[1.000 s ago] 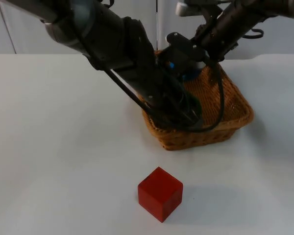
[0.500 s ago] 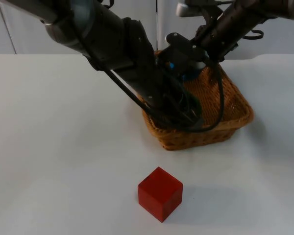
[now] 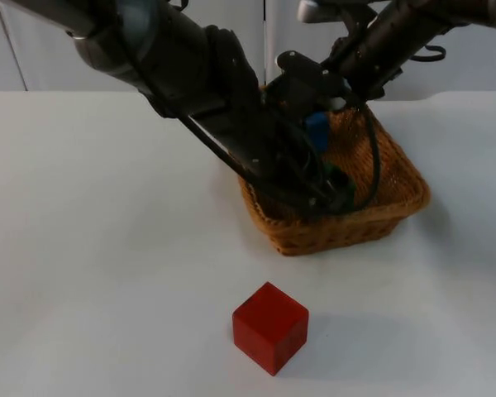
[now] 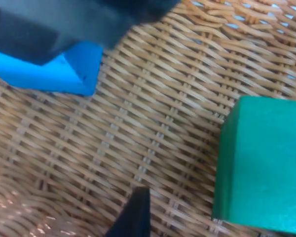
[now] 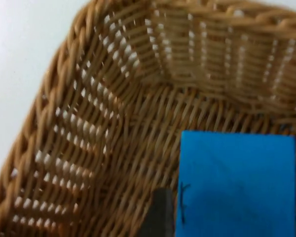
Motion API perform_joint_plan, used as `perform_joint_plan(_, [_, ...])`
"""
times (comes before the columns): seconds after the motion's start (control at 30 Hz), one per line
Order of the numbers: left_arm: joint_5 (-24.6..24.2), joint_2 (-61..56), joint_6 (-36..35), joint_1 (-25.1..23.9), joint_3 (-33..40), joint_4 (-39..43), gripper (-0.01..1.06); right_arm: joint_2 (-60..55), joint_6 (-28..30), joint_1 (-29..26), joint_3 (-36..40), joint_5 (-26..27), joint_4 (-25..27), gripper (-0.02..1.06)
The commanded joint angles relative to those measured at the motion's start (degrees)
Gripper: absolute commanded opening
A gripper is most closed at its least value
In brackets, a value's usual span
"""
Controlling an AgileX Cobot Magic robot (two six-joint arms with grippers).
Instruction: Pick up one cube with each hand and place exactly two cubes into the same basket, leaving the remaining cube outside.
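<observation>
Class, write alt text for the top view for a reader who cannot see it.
Both arms reach into a wicker basket at the table's far side, a blue cube between them inside it. A red cube sits alone on the white table in front.

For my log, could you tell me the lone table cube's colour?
Red cube, clearest in the top view.

I get bright, even light from above; the red cube (image 3: 269, 327) throws a soft shadow rightward on the worktop (image 3: 91, 248). Both wrist views look slightly soft.
</observation>
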State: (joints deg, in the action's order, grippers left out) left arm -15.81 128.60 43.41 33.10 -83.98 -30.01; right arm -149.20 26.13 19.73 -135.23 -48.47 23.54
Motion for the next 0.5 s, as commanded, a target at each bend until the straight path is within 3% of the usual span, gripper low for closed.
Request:
perform_joint_plan(0.0, [-0.1, -1.8, -0.4, 0.2, -0.3, -1.1, 0.93, 2.3, 0.5, 0.3, -0.7, -0.7, 0.6, 0.72])
perform_joint_plan(0.47, [-3.1, -15.5, -0.4, 0.2, -0.3, 0.5, 0.93, 17.1, 0.5, 0.0, -3.7, -3.2, 0.1, 0.72])
